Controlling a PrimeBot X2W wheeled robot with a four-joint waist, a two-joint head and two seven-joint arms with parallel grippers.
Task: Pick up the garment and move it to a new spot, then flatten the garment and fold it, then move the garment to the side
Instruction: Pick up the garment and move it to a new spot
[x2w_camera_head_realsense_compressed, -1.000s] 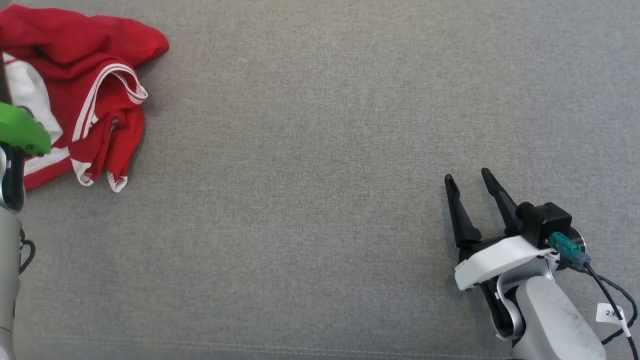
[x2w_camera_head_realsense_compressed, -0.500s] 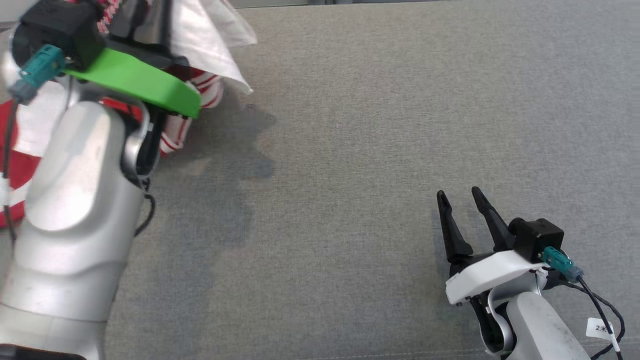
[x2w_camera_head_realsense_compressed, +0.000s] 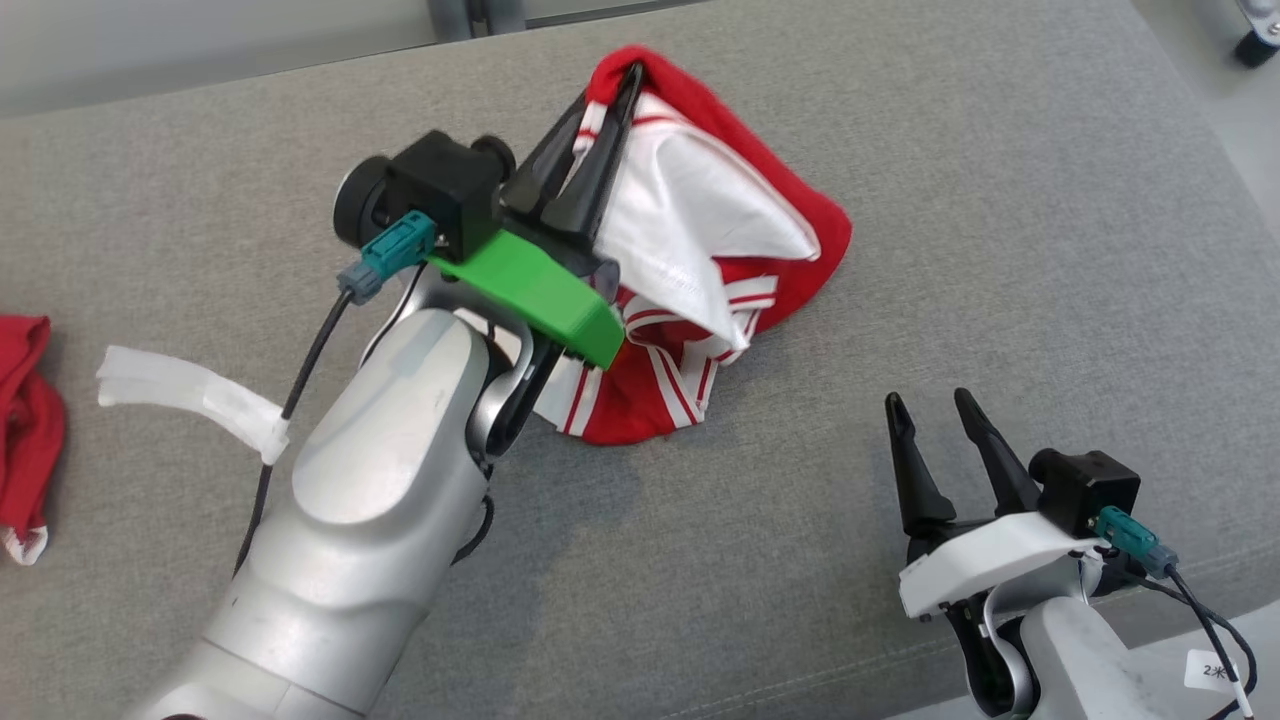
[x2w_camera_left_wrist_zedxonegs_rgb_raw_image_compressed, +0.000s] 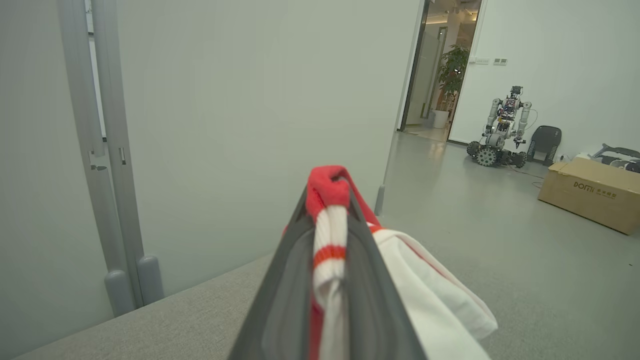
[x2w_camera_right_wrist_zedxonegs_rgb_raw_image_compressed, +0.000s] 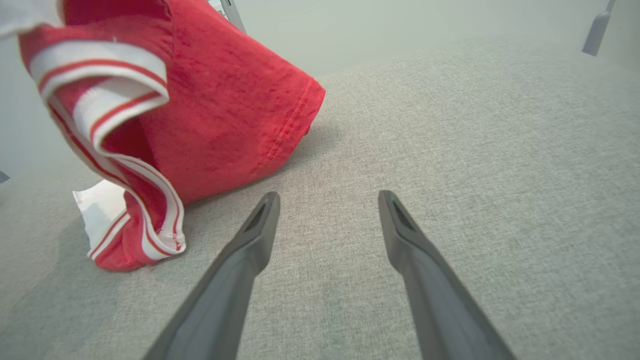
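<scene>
Garment (x2w_camera_head_realsense_compressed: 700, 230), head view: a red top with white panel and striped trim, hanging in a bunch from the left gripper (x2w_camera_head_realsense_compressed: 612, 85), whose two fingers are pressed together on a fold of its upper edge. It sits toward the far edge of the grey upholstered surface (x2w_camera_head_realsense_compressed: 1000, 200), about midway along it, with its lower folds resting on the fabric. The right gripper (x2w_camera_head_realsense_compressed: 928, 400) waits near the near right corner, fingers spread and holding nothing, and a second red cloth (x2w_camera_head_realsense_compressed: 25, 420) lies at the left edge. Left wrist view: the striped trim (x2w_camera_left_wrist_zedxonegs_rgb_raw_image_compressed: 327, 240) runs up between the closed fingers (x2w_camera_left_wrist_zedxonegs_rgb_raw_image_compressed: 280, 300) and a red fold caps their tips, so the pinch takes only a narrow band of cloth. Right wrist view: the spread fingers (x2w_camera_right_wrist_zedxonegs_rgb_raw_image_compressed: 250, 240) point at bare upholstery to the right of the red bunch, whose hem (x2w_camera_right_wrist_zedxonegs_rgb_raw_image_compressed: 130, 245) touches the surface to the left of them. Probable hazards: the narrow pinch may slip if the trailing folds drag on the upholstery. A release this close to the far edge could let cloth slide over it, and setting the bunch down unopened would leave layers trapped for the flattening step.
</scene>
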